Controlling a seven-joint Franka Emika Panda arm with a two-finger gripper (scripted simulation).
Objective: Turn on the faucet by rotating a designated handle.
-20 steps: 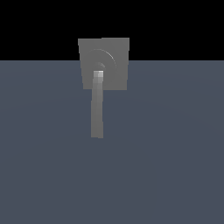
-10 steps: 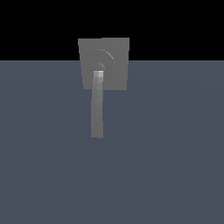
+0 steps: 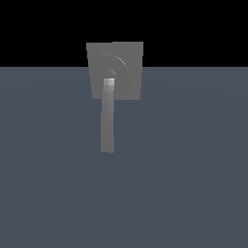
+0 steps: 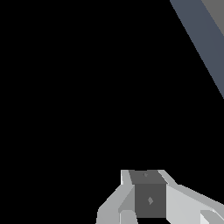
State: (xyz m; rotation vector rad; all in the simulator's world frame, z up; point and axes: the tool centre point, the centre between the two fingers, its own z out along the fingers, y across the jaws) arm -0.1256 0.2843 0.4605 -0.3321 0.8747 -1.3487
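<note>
Your tabletop (image 3: 193,184) fills the lower exterior view, blue-gray. The faucet (image 3: 127,63) sits at 12 o'clock, its handle (image 3: 107,121) pointing toward 6. Your end effector (image 4: 148,199) shows only in the wrist view, cut off; you cannot tell its opening.

No readable text, no labels, no brands, no numbers, no signs anywhere
</note>
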